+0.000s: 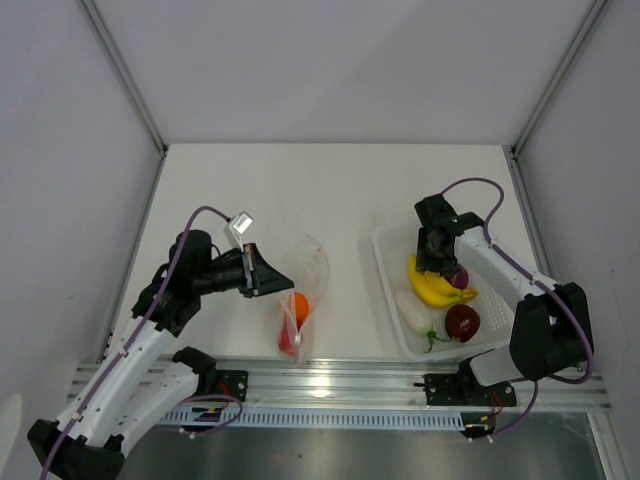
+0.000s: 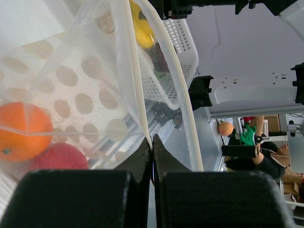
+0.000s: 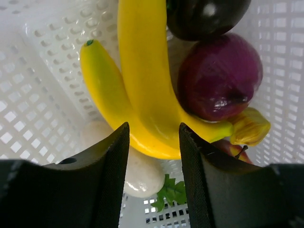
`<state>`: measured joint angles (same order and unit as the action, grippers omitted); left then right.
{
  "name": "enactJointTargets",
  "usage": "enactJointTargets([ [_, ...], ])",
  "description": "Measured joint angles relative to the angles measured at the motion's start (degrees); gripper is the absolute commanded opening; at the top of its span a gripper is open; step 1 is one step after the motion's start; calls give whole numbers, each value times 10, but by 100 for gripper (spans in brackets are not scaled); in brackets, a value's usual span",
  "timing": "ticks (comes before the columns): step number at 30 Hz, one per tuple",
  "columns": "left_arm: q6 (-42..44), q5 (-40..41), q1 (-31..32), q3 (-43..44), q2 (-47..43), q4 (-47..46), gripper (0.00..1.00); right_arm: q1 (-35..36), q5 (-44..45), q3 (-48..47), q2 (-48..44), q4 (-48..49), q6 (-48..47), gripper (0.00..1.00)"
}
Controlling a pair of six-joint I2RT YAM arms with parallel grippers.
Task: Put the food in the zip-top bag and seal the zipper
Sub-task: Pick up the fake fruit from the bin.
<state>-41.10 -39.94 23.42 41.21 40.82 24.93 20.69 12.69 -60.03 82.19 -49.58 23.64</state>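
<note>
The clear zip-top bag (image 1: 303, 290) lies mid-table and holds an orange ball (image 1: 297, 305) and a red fruit (image 1: 286, 341). My left gripper (image 1: 268, 274) is shut on the bag's mouth edge, pinching the zipper strip (image 2: 137, 90). The orange ball (image 2: 21, 129) and the red fruit (image 2: 59, 156) show through the plastic in the left wrist view. My right gripper (image 1: 437, 262) is open over the white basket (image 1: 388, 262), its jaws either side of the yellow banana bunch (image 3: 142, 80). A purple piece (image 3: 221, 78) and a white oblong piece (image 3: 140, 173) lie beside the bananas.
The basket also holds a dark red round fruit (image 1: 462, 322) and a dark piece (image 3: 204, 16). An aluminium rail (image 1: 330, 378) runs along the table's near edge. Grey walls close the left, right and back sides.
</note>
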Motion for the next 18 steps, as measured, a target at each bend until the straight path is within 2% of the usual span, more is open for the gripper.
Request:
enactJointTargets([
  [4,0,-5,0,0,0,0,1,-9,15,-3,14,15,-13,48],
  [9,0,-8,0,-1,0,0,1,-17,19,-3,41,31,-28,59],
  [13,0,-8,0,-2,1,-2,1,-18,15,-3,56,44,-42,61],
  [17,0,-9,0,-3,1,-3,1,-21,12,-3,77,54,-53,54],
  [18,0,-10,0,-3,1,-3,1,-21,10,-3,78,56,-54,44],
])
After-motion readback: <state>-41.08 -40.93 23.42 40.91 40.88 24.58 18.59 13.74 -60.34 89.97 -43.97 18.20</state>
